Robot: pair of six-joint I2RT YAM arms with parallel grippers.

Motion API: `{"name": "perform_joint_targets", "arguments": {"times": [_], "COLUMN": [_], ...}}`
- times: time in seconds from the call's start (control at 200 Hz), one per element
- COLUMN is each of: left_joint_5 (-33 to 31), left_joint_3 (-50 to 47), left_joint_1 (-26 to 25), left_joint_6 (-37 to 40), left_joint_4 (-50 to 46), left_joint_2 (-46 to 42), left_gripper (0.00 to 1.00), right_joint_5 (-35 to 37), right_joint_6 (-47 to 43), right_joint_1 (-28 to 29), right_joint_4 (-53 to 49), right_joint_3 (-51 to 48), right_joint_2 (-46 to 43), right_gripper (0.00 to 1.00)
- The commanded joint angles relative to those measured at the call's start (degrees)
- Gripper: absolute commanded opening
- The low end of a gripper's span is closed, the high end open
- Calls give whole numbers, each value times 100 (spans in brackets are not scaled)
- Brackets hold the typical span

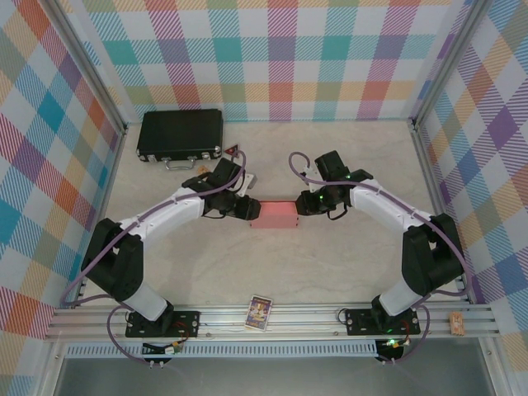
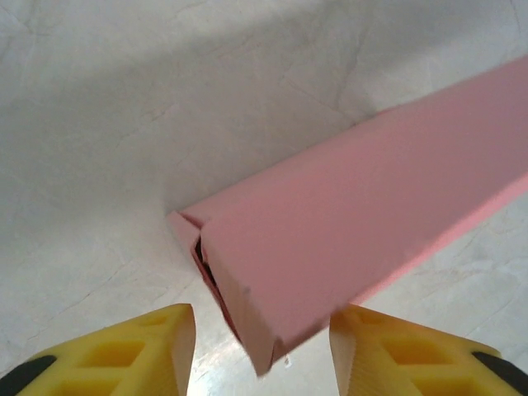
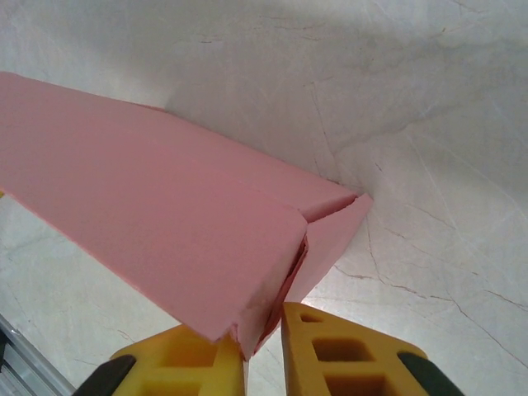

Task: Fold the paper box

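Pink paper box [image 1: 275, 213] lies on the table [image 1: 330, 264], directly between my two grippers. Left gripper [image 2: 262, 322]: fingers spread wide, the box's end sits in the gap, not clamped. Right gripper [image 3: 262, 326]: fingers nearly together, not yet closed on the corner flap at the box's other end.

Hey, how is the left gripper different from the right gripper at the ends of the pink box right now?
The left gripper stands open, its yellow fingers wide apart on either side of the paper box's end. The right gripper's fingers nearly meet, not yet closed on that end's flap edge. The left gripper is at the box's left end, the right gripper at its right end. Shared: both have yellow fingers and meet the box low over the table.
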Motion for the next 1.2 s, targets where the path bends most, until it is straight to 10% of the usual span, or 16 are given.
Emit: {"name": "perform_joint_targets", "arguments": {"times": [0.0, 1.195], "left_joint_5": [44, -276], "left_joint_3": [-118, -285], "left_joint_1": [-51, -8], "left_joint_6": [105, -220], "left_joint_4": [-99, 841], "left_joint_2": [-250, -947], "left_gripper": [50, 67], "right_joint_5": [151, 24], "right_joint_6": [55, -42], "right_joint_1": [66, 32], "right_joint_4": [-295, -36], "right_joint_3": [-135, -276], "right_joint_2": [-15, -685], "right_gripper": [19, 45]}}
